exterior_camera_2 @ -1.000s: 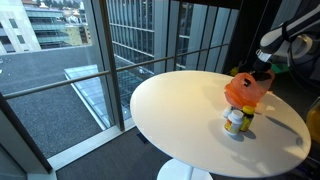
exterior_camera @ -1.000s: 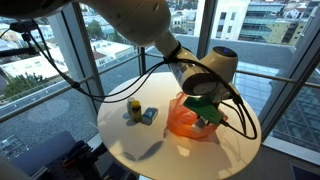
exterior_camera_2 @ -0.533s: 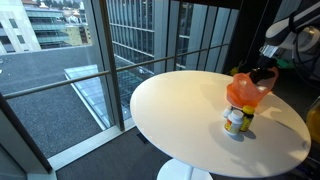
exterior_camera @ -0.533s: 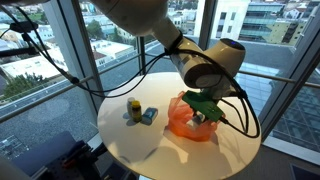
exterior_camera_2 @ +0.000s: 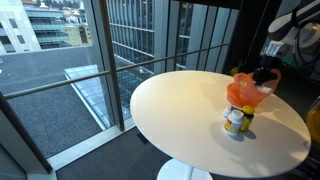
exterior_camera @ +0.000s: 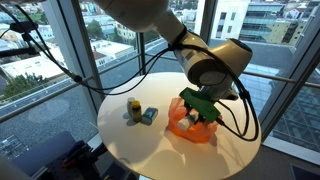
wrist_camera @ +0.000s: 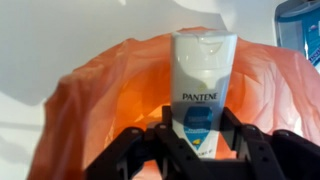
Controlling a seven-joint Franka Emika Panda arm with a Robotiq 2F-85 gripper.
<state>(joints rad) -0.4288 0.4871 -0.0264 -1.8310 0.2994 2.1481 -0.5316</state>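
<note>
My gripper (wrist_camera: 196, 140) is shut on a white Pantene bottle (wrist_camera: 203, 80) with a blue label, held in the open mouth of an orange plastic bag (wrist_camera: 110, 90). In both exterior views the gripper (exterior_camera: 198, 108) hangs over the orange bag (exterior_camera: 188, 127) on the round white table (exterior_camera: 140, 145); the bag also shows in an exterior view (exterior_camera_2: 245, 92). The bottle is mostly hidden by the gripper in the exterior views.
A small yellow bottle (exterior_camera: 133, 108) and a blue packet (exterior_camera: 150, 115) lie on the table beside the bag; they also show in an exterior view (exterior_camera_2: 236, 121). Large windows and a railing surround the table. Black cables hang from the arm.
The arm has lifted a little and shifted over the bag, with the bottle still held in the gripper. The bag has changed shape slightly.
</note>
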